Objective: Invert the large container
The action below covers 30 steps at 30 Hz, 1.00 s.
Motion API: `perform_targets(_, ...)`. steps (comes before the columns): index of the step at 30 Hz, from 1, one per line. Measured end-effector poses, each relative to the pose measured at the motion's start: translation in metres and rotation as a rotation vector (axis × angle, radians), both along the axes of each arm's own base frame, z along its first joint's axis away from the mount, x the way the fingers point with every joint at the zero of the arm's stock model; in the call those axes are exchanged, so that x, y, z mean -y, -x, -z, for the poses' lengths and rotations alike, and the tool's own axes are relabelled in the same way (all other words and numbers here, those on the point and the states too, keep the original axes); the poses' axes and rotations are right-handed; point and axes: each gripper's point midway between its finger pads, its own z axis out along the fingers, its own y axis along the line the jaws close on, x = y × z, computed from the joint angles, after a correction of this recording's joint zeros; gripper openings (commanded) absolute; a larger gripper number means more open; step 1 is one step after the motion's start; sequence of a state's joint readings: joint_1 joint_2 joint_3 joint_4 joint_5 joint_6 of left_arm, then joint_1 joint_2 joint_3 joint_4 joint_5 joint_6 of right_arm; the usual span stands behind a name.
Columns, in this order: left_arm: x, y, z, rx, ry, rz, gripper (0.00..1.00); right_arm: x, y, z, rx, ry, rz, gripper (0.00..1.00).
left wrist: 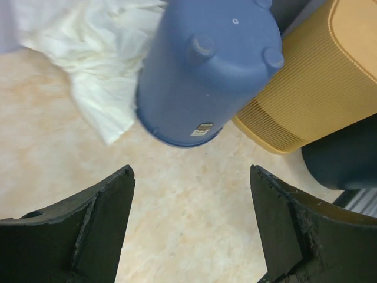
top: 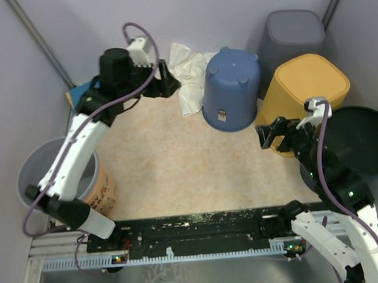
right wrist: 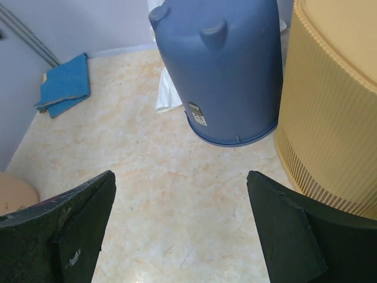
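A blue container (top: 231,89) stands mouth-down on the beige table, its footed base facing up; it also shows in the left wrist view (left wrist: 206,71) and the right wrist view (right wrist: 227,71). A larger ribbed yellow container (top: 306,89) stands right of it, closed face up, touching or nearly touching it. My left gripper (top: 171,84) is open and empty, left of the blue container, jaws wide over bare table (left wrist: 189,177). My right gripper (top: 267,135) is open and empty, just in front of the yellow container (right wrist: 336,106), jaws wide (right wrist: 181,177).
A white cloth (top: 187,76) lies crumpled behind and left of the blue container. A grey bin (top: 292,32) stands at the back right, a black round tub (top: 365,137) at the right. A tan bucket (top: 104,191), grey inside, sits at the left. A blue cloth (top: 77,94) lies at the back left.
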<state>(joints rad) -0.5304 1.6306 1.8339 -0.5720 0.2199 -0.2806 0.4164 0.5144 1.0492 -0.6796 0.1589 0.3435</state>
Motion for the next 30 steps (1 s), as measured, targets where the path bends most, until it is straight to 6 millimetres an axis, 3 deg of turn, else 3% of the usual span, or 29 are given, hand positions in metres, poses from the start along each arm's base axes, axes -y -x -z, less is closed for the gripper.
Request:
perform_targets(2,-0.035,0.025,-0.035,0.078,-0.031,-0.075,0.87,-0.006,-0.009,0.003,-0.017,0.01,-0.013,0.93)
perform_targets(4,-0.072,0.048,-0.056,0.119,-0.072,-0.174,0.89,-0.014,-0.018,0.007,-0.033,0.014,-0.033,0.93)
perform_targets(5,-0.087,0.056,-0.06,0.122,-0.093,-0.222,0.9,-0.02,-0.024,0.008,-0.037,0.012,-0.049,0.93)
perform_targets(6,-0.118,0.072,-0.057,0.103,-0.148,-0.321,0.92,-0.024,-0.028,0.011,-0.043,0.012,-0.063,0.93)
perform_targets(7,-0.123,0.075,-0.055,0.096,-0.161,-0.338,0.93,-0.029,-0.033,0.014,-0.048,0.01,-0.077,0.93)
perform_targets(10,-0.167,0.097,-0.025,-0.007,-0.261,-0.489,0.98,-0.042,-0.043,0.024,-0.071,0.009,-0.119,0.93)
perform_targets(14,-0.206,0.128,0.043,-0.221,-0.411,-0.619,0.99,-0.056,-0.051,0.037,-0.101,0.0,-0.17,0.93)
perform_targets(17,-0.223,0.15,0.073,-0.326,-0.456,-0.689,0.99,-0.063,-0.053,0.044,-0.112,-0.012,-0.194,0.93)
perform_targets(25,-0.245,0.175,0.082,-0.34,-0.378,-0.836,0.93,-0.07,-0.051,0.044,-0.115,-0.033,-0.229,0.93)
perform_targets(30,-0.237,0.174,0.082,-0.33,-0.347,-0.786,0.98,-0.071,-0.051,0.044,-0.119,-0.038,-0.231,0.92)
